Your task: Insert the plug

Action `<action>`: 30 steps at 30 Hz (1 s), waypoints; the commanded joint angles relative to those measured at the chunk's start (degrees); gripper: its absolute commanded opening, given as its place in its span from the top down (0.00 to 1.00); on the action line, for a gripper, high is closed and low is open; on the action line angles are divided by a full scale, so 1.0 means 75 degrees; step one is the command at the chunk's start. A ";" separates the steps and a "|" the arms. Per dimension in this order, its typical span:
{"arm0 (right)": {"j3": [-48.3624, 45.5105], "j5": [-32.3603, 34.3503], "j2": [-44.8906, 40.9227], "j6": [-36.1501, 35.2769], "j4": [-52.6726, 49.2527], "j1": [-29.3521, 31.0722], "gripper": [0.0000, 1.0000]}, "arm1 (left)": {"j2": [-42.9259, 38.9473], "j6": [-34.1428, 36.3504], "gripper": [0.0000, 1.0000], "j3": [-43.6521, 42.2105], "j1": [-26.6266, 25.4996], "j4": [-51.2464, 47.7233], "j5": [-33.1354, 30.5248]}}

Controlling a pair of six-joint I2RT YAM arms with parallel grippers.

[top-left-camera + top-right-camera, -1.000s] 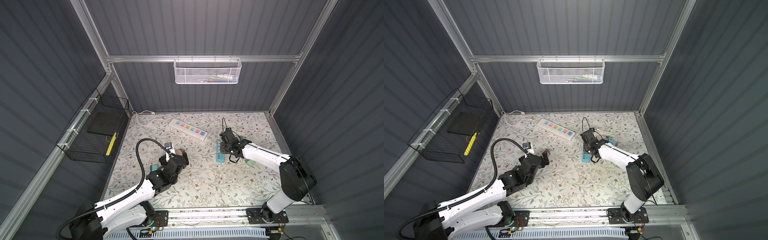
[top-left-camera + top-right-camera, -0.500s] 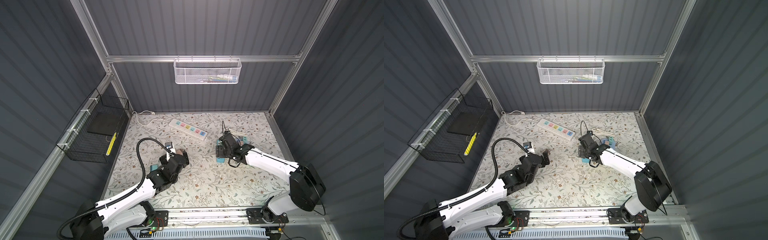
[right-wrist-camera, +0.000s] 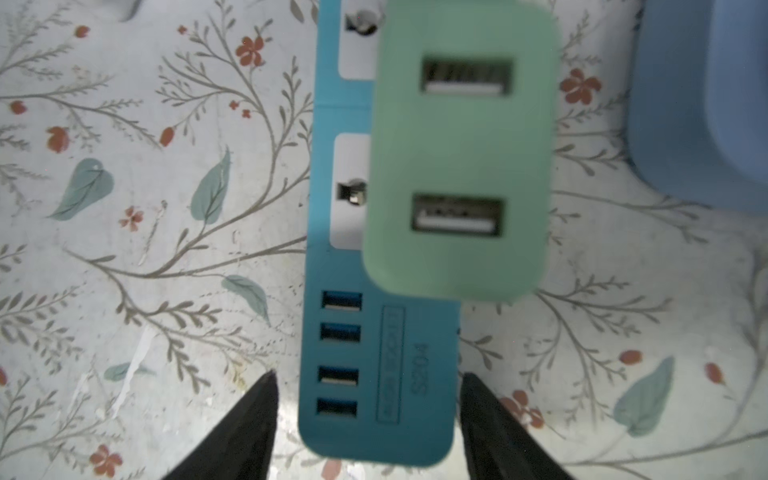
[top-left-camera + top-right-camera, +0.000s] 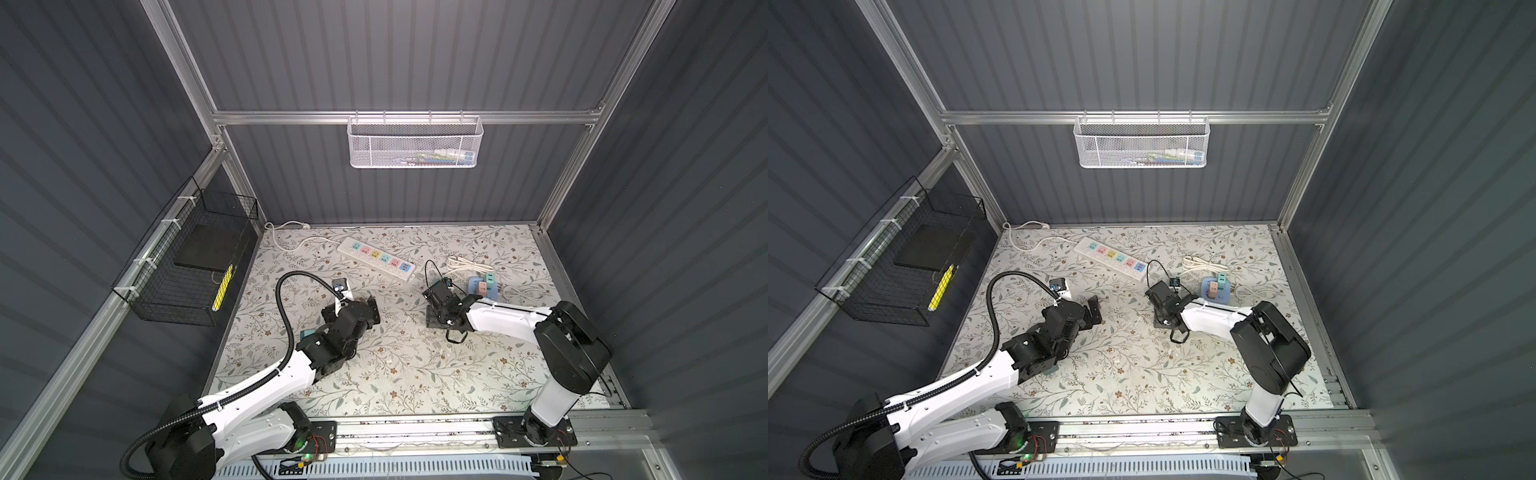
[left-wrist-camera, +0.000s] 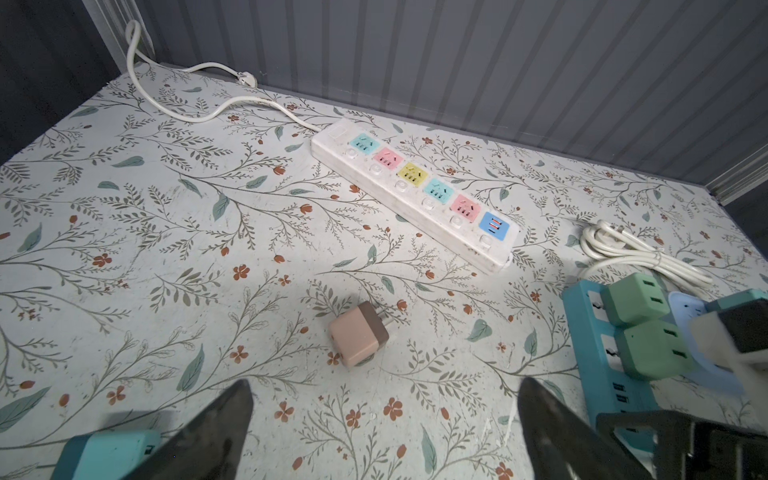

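The right pincer (image 3: 366, 374) stands apart astride the end of the teal power strip (image 3: 415, 332), clamping nothing, with the green plug (image 3: 457, 158) seated in that strip just ahead of it, while the left pincer (image 5: 384, 381) gapes wide above the table (image 5: 166, 249), a pink plug (image 5: 359, 336) lying loose just ahead.

The left arm (image 4: 266, 386) and right arm (image 4: 498, 318) are showing white shells between bulky black joints, with a ribbed black conduit (image 4: 281, 309) trailing the left.
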 commanded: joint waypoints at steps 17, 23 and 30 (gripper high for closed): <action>0.1630 -0.0701 0.1318 -0.1572 -0.0052 -0.1918 0.47 | 0.0987 0.0000 0.01 0.0743 0.0341 0.0499 0.0450; 0.2392 -0.0946 0.1576 -0.2080 -0.0476 -0.2212 0.31 | 0.2101 -0.0435 0.01 0.1998 0.0727 -0.0222 0.0821; 0.1720 -0.1141 -0.0188 -0.2352 -0.0585 -0.2035 0.17 | 0.3160 -0.0936 0.01 0.4027 0.1582 -0.2294 0.1413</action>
